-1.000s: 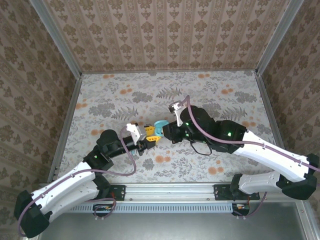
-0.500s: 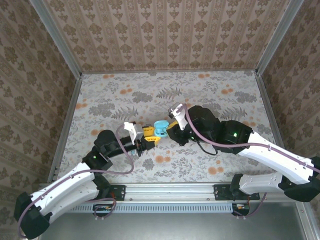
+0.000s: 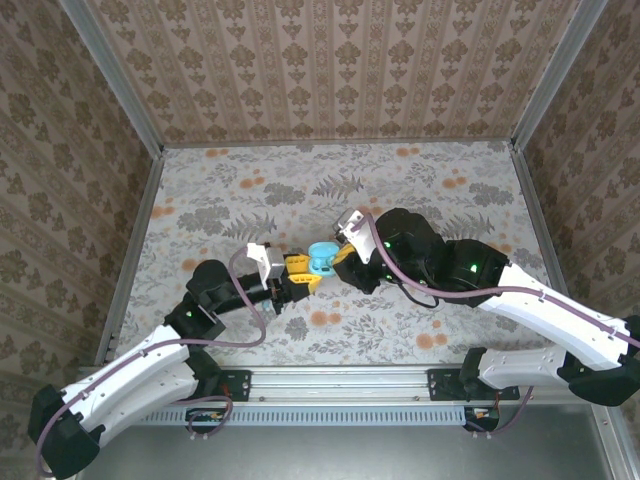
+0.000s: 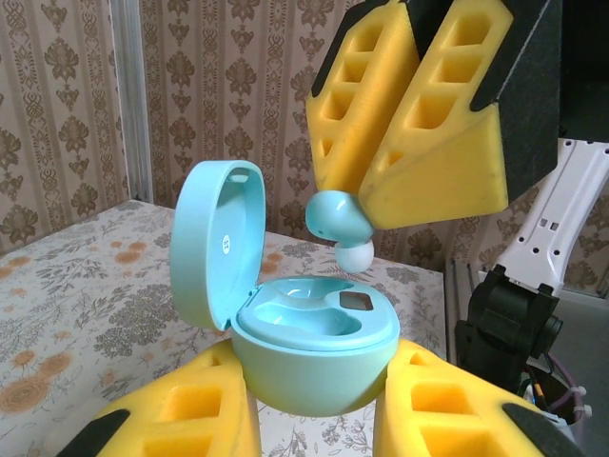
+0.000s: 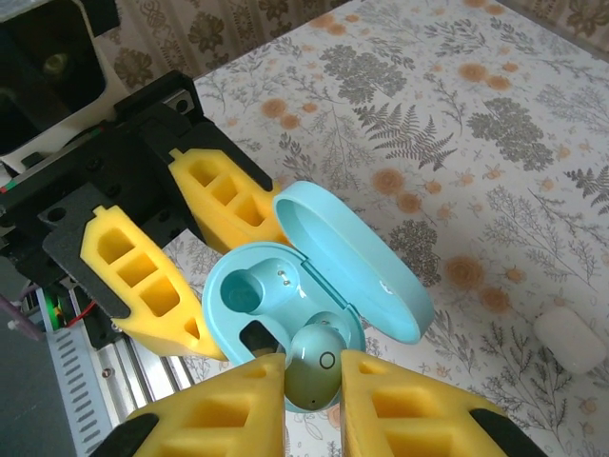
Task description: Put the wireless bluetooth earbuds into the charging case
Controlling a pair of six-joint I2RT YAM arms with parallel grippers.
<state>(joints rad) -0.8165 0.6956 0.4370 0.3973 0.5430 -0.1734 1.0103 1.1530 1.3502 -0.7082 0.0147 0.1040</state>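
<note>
Over the middle of the table [image 3: 250, 190], the left gripper [image 4: 314, 419] is clamped narrowly on the lower shell of the teal charging case [image 4: 314, 357] and holds it level, with its lid [image 4: 205, 248] swung up and open. The right gripper [image 5: 314, 386] pinches one teal earbud [image 5: 314, 360] at its very tips. The bud hangs just above one of the case's two wells, white tip down, not touching. A white pebble-shaped case [image 5: 569, 341] lies on the table, well apart from the teal one.
</note>
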